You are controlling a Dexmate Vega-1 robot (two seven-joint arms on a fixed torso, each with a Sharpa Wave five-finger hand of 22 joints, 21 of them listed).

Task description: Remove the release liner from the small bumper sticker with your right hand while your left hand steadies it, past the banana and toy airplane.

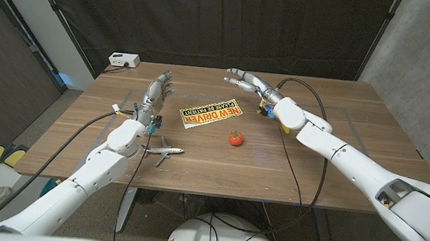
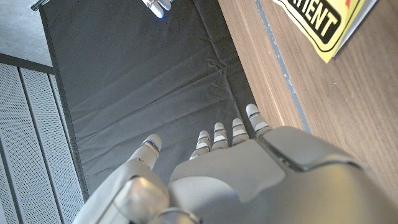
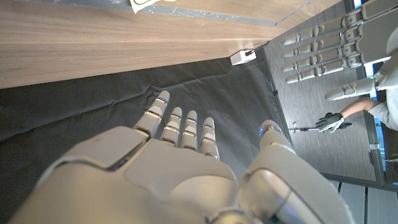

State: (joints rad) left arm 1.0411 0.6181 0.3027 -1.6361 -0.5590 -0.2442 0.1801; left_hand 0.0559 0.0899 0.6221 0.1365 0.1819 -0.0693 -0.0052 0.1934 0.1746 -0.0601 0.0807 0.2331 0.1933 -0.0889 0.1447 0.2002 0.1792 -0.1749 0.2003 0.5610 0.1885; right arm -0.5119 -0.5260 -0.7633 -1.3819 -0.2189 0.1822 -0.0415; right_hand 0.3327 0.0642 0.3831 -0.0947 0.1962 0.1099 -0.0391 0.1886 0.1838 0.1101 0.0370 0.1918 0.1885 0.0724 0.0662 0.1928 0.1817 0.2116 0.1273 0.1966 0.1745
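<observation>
Sticker point(image 1: 211, 113) flat mid-table, flanked by left hand point(image 1: 153, 96) and right hand point(image 1: 248, 82), both open and empty, probably poised to steady and peel. Airplane point(image 1: 163, 152) nearer.

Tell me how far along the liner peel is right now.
Nothing looks done: the bumper sticker lies flat on the table, untouched. The left hand stands beside it, fingers apart, empty. The right hand hovers open beyond its far corner. Still left: left hand steadying it, right hand gripping and peeling the liner.
</observation>
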